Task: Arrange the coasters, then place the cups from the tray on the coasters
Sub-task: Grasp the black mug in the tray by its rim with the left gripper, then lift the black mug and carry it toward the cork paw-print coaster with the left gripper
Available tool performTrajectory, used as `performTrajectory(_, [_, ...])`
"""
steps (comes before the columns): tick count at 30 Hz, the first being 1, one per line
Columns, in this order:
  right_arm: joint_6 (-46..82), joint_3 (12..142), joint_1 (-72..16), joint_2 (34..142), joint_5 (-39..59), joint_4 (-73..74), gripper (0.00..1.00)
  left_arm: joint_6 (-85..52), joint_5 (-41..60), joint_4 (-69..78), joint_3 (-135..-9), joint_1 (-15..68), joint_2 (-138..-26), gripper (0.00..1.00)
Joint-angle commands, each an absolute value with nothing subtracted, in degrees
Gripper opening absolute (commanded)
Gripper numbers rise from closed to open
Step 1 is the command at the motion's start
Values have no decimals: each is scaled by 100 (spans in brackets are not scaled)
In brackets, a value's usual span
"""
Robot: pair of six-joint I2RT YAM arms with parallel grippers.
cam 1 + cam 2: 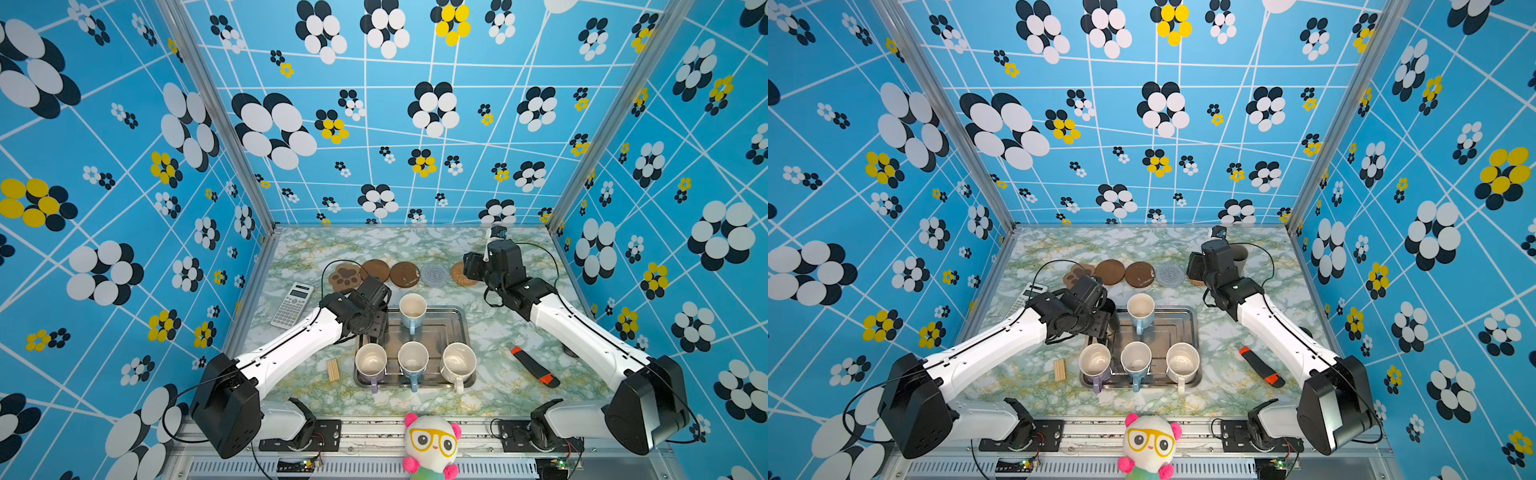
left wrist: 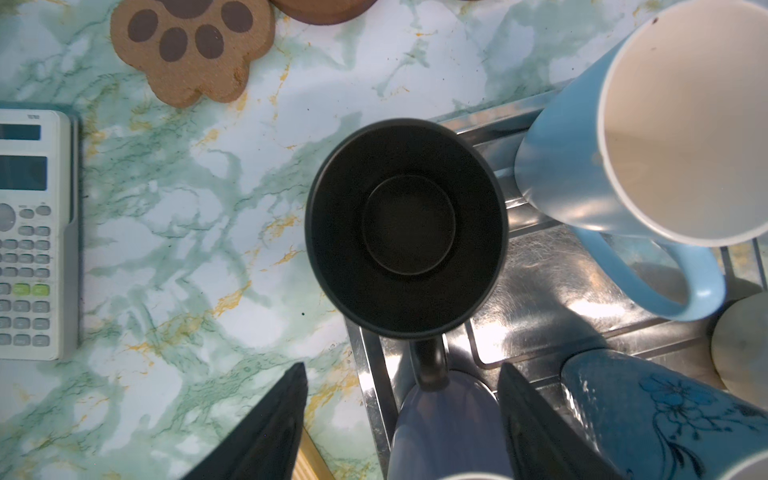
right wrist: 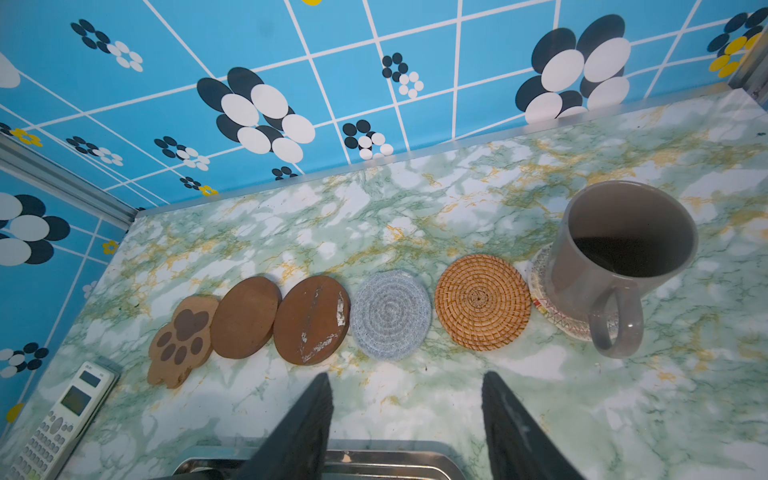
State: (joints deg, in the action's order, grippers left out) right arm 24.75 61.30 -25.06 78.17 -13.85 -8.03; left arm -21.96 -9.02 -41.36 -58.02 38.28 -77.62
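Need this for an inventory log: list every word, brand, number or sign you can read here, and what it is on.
None can be read.
Calculator: small print above its display and the key labels, too blurred to read.
Blue cup: a drawn flower only, no words.
Nothing else shows any lettering.

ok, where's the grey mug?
The grey handled mug sits at the coaster row's right end in a top view; the right wrist view shows it on the pale woven coaster, beside the tan rattan coaster.
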Motion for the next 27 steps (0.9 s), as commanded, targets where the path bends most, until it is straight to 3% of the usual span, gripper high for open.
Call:
performTrajectory(1, [2533,6061,-2514,7826,-1284,-620,60,-2311,-671,-4107,-5724,3872,-7770,72])
performTrajectory(13, [2522,6050,-2505,7945,-1248,-576,61,-2366,-492,-3753,-5448,3867,-8132,61])
performTrajectory(18, [2514,6046,-2496,7954,-1265,-580,61,-2406,-547,-3613,-5484,3861,-8468,49])
performTrajectory(27, [2505,6022,-2472,7963,-1284,-580,61,-2494,-627,-3405,-5520,3832,-8830,36])
